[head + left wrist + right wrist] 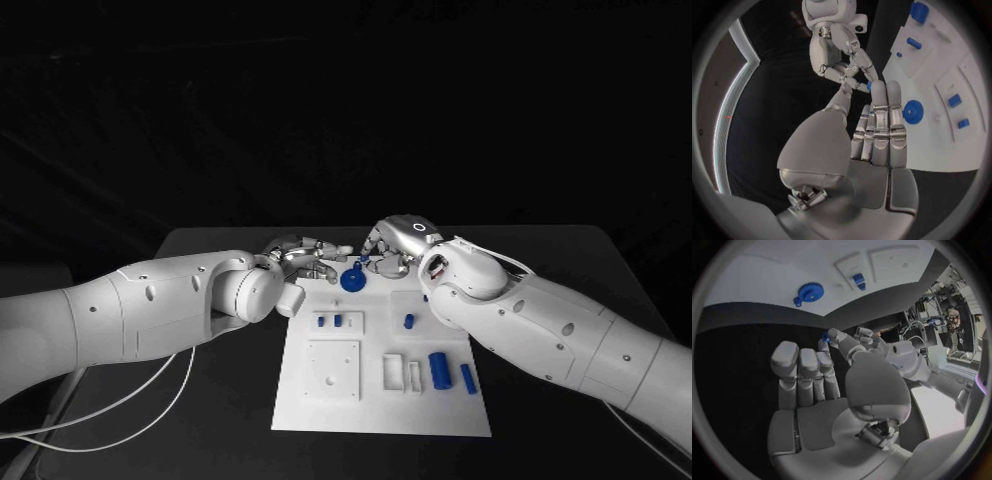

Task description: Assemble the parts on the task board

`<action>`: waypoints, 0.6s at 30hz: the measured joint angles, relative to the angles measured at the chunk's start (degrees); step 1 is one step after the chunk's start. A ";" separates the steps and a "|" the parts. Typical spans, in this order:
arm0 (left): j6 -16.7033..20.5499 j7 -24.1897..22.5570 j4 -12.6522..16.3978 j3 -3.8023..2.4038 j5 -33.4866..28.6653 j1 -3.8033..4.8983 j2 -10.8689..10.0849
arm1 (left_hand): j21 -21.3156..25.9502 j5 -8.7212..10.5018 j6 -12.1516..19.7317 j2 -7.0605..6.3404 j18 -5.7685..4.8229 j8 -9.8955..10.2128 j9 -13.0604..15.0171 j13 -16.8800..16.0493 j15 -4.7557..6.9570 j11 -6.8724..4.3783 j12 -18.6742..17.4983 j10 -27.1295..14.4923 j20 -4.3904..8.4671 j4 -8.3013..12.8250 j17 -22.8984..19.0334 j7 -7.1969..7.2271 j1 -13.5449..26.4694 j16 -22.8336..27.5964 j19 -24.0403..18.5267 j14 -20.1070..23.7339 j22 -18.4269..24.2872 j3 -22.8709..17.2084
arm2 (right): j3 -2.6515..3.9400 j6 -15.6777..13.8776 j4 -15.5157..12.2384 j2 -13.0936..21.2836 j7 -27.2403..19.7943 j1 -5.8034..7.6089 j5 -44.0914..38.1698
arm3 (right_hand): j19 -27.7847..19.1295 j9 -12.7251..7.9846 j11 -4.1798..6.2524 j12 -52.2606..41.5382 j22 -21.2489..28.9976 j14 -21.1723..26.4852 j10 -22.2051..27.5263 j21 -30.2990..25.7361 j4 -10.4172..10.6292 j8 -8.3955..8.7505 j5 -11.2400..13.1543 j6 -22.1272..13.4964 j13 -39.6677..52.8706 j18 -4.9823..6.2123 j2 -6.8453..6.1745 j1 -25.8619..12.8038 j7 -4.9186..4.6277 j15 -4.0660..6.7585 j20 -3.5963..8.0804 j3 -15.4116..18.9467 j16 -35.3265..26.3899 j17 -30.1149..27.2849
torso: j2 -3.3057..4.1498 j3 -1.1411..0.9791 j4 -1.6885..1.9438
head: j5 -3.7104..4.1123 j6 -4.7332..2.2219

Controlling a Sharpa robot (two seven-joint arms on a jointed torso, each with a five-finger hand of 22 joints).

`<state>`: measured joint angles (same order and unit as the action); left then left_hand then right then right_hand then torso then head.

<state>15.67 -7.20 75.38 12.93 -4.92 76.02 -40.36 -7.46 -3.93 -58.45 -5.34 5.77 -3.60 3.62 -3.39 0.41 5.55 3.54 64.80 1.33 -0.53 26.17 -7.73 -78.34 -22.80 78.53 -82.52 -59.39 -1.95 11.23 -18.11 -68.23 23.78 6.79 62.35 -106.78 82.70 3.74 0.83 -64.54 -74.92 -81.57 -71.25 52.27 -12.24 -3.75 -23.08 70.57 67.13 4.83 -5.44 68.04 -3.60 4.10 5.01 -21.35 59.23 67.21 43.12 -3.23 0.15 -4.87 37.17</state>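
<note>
Blue parts mostly lie loose on the white task board (382, 400) in the head view: a gear (353, 279) just beside both hands' fingers and a cylinder (440, 366) well clear of them, so assembly looks barely begun. In the left wrist view, the right hand pinches a small blue piece (869, 86) near the left hand's fingers. The right wrist view shows the same fingertip pinch.
</note>
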 measured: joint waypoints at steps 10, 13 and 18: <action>-2.80 -1.05 -0.06 0.04 -3.44 -0.12 0.77 | -0.61 0.44 1.76 -0.62 -0.01 0.00 0.00 -0.01 -0.20 0.21 0.00 -1.24 0.00 -2.27 -0.11 -0.33 0.62 1.25 0.00 -0.20 1.60 -0.34 | 0.51 -0.05 -0.14 -0.40 0.27 -0.16 0.15 | 0.00 0.00 0.00 0.00 0.00 0.00 0.00 0.00 0.00 0.00 0.00 0.00 0.00 0.00 -0.22 0.22 0.00 0.00 0.00 0.00 0.00 0.00 | 0.09 0.00 0.08 | 0.14 -0.13; -3.20 -1.20 -0.17 0.04 -3.99 -0.14 0.97 | -0.61 0.44 1.76 -0.85 0.00 0.00 0.00 -0.01 -0.20 0.29 0.00 -1.80 -0.21 -2.27 -0.20 -0.33 0.38 1.51 -0.21 -0.20 1.95 -0.34 | 0.71 -0.06 -0.20 -0.51 0.33 -0.21 0.18 | 0.00 0.00 0.21 0.00 0.01 0.00 -0.21 0.00 0.20 0.00 0.00 0.00 0.01 -0.01 -0.22 0.22 0.00 0.00 0.00 -0.20 0.00 0.03 | 0.10 0.01 0.08 | 0.15 -0.13; -3.29 -1.30 -0.45 0.05 -4.57 -0.17 1.27 | -0.84 0.44 1.97 -0.59 -0.01 0.00 0.00 0.01 -0.20 0.58 0.00 -2.08 -0.21 -1.92 -0.38 -0.54 -0.02 2.11 -0.21 -0.20 2.70 -0.65 | 1.25 -0.07 -0.36 -0.63 0.47 -0.39 0.20 | 0.00 0.00 0.21 0.00 0.01 0.00 -0.21 0.00 0.23 0.00 0.00 0.00 0.01 -0.01 -0.22 0.23 0.00 0.00 0.00 -0.24 0.00 0.05 | 0.10 0.01 0.11 | 0.21 -0.08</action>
<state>12.38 -8.49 74.93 12.98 -9.49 75.86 -39.09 -8.31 -3.50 -56.48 -5.93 5.76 -3.60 3.62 -3.38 0.20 6.13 3.54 62.72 1.12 -2.45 25.79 -8.27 -78.36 -20.69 78.31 -82.72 -56.69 -2.60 12.47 -18.18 -68.59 23.15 7.26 61.96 -106.58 82.70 3.74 1.03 -64.54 -74.91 -81.57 -71.46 52.27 -12.01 -3.75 -23.08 70.57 67.14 4.82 -5.67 68.27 -3.60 4.10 5.01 -21.59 59.23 67.26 43.21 -3.22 0.26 -4.65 37.08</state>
